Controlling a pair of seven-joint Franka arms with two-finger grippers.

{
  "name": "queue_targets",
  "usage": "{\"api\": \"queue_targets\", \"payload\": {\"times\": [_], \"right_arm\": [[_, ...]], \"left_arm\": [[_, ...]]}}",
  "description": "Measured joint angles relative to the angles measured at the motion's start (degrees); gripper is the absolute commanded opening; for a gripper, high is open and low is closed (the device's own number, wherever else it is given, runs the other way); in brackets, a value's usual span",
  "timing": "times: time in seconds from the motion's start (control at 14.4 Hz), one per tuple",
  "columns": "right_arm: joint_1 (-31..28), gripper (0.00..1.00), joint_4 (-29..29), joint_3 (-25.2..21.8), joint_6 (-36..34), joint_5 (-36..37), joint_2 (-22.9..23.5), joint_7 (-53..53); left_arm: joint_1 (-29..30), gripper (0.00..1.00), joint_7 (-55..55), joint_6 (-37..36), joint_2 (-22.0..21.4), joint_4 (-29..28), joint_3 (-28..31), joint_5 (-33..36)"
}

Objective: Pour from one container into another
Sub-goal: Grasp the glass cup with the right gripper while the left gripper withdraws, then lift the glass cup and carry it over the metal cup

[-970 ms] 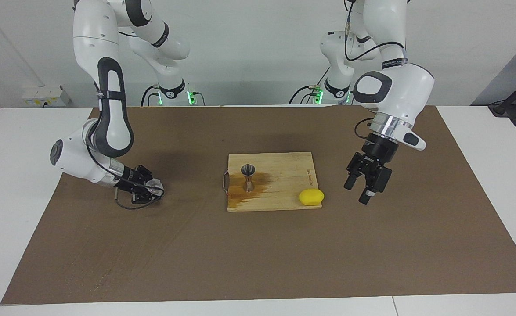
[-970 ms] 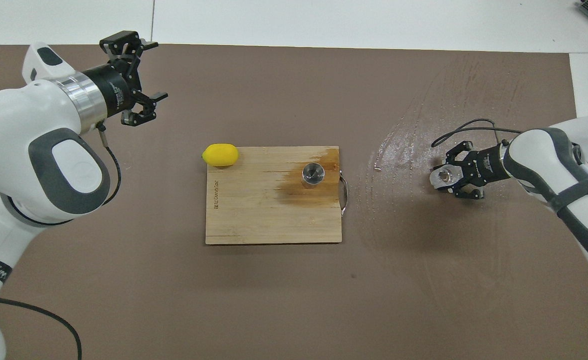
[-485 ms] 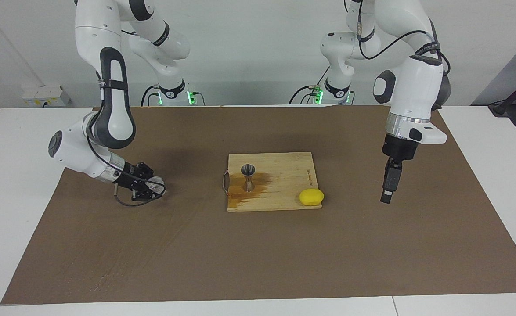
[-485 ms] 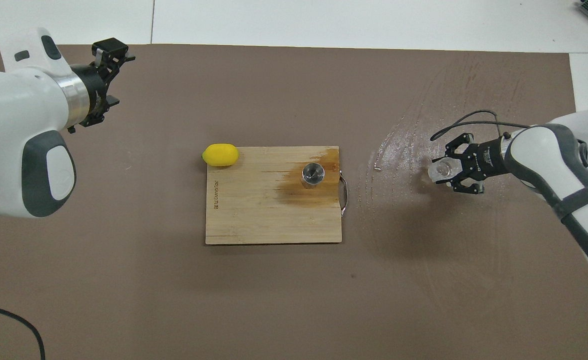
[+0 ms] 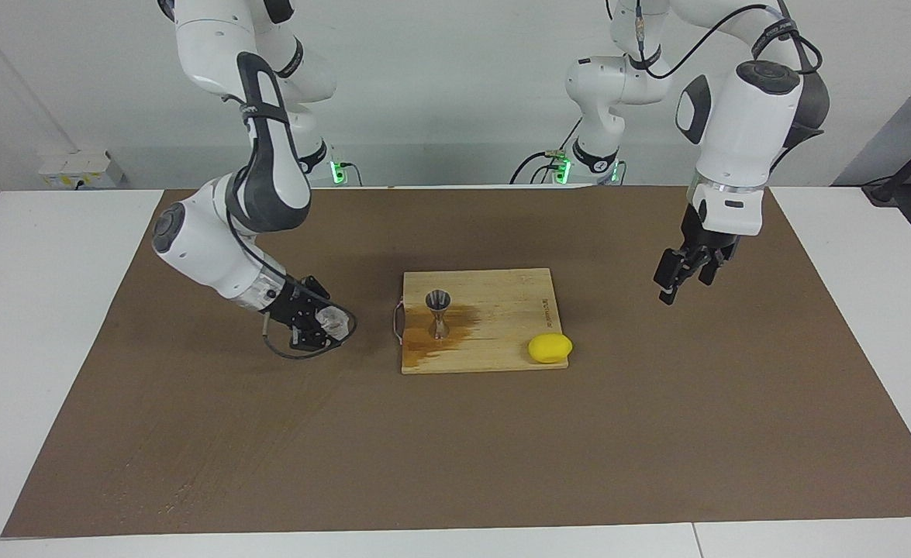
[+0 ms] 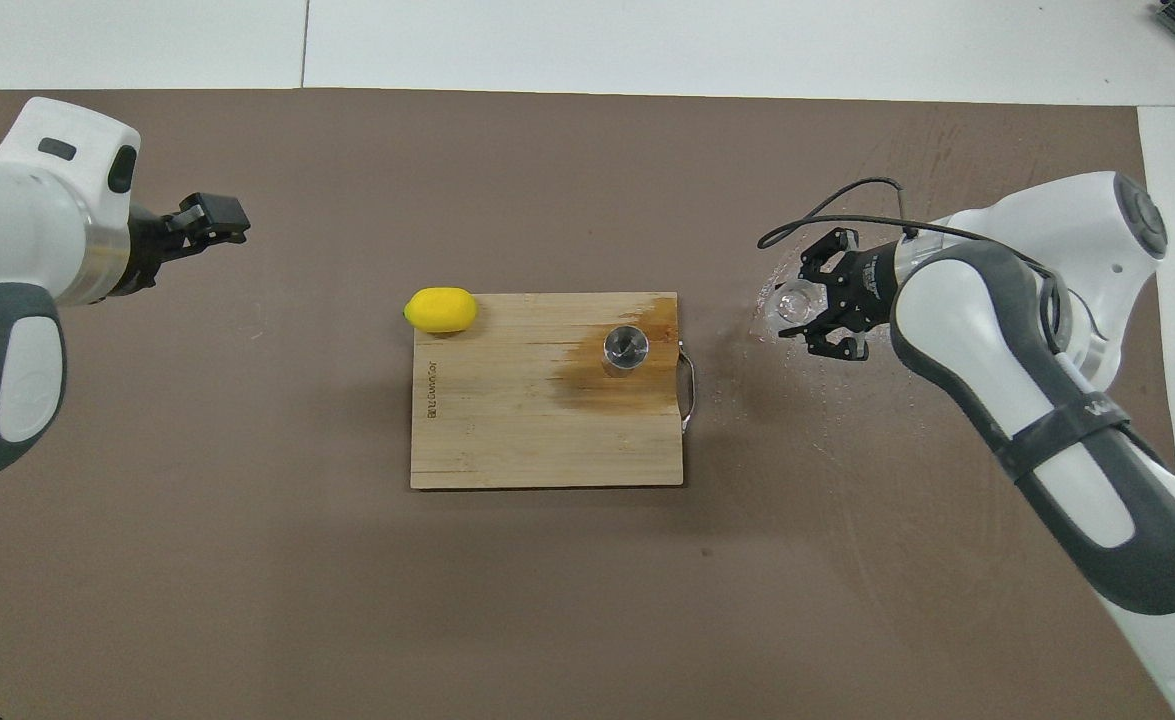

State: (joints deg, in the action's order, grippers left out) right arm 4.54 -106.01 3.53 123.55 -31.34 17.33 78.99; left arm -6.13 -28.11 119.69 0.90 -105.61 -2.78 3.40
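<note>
Facing view, from one edge to the other: first comes the right gripper (image 5: pixel 317 325), low over the brown mat (image 5: pixel 191 434), with its fingers closed around the clear plastic cup (image 5: pixel 334 318). The cup is raised a little off the mat and it leans, its mouth turned toward the board. In the overhead view the same cup (image 6: pixel 795 299) hangs over a wet, shiny patch (image 6: pixel 797 270) of the mat, at the right arm's end of the table.

Next is the wooden cutting board (image 5: pixel 502 291) in the middle of the table. The steel jigger (image 5: pixel 438 312) stands upright on it, close to the edge with the metal handle (image 5: pixel 398 321), in the middle of a dark wet stain (image 5: pixel 443 335). A lemon (image 5: pixel 550 348) lies at the board's corner toward the left arm's end.

Last is the left gripper (image 5: pixel 684 275), up in the air over bare mat near that end; it is moving, and I cannot tell if its fingers are apart or together.

The risks, as I judge them: the cup is already tilted, so its content may run out before it arrives over the jigger. The jigger's mouth is narrow, so a small error of aim will send liquid onto the board. The jigger is also light and narrow at the waist, and a touch from the cup or a finger may tip it over.
</note>
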Motion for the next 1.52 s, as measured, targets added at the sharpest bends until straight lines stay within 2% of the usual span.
{"api": "queue_targets", "payload": {"times": [0.28, 0.49, 0.9, 1.18, 1.52], "right_arm": [[5.42, 0.00, 3.15, 0.04, 1.05, 7.61, 0.20, 10.96], [7.78, 0.00, 5.12, 0.01, 1.05, 11.77, 0.77, 15.41], [12.49, 0.00, 7.88, 0.01, 0.26, 21.58, 1.68, 22.96], [15.58, 0.00, 10.96, 0.01, -1.12, 27.30, 2.39, 27.02], [19.04, 0.00, 11.55, 0.01, -1.21, 35.62, 2.77, 27.86]], "left_arm": [[1.95, 1.00, 17.65, -9.12, -2.49, 0.30, 0.36, 0.00], [3.26, 1.00, 25.81, -16.04, -4.08, 0.65, 0.88, -0.02], [8.58, 1.00, 27.78, -28.88, -5.20, 8.46, -1.54, -3.18], [8.88, 1.00, 27.80, -30.13, -5.19, 8.50, -2.63, -3.50], [8.85, 1.00, 27.80, -30.12, -5.20, 8.45, -3.05, -3.62]]}}
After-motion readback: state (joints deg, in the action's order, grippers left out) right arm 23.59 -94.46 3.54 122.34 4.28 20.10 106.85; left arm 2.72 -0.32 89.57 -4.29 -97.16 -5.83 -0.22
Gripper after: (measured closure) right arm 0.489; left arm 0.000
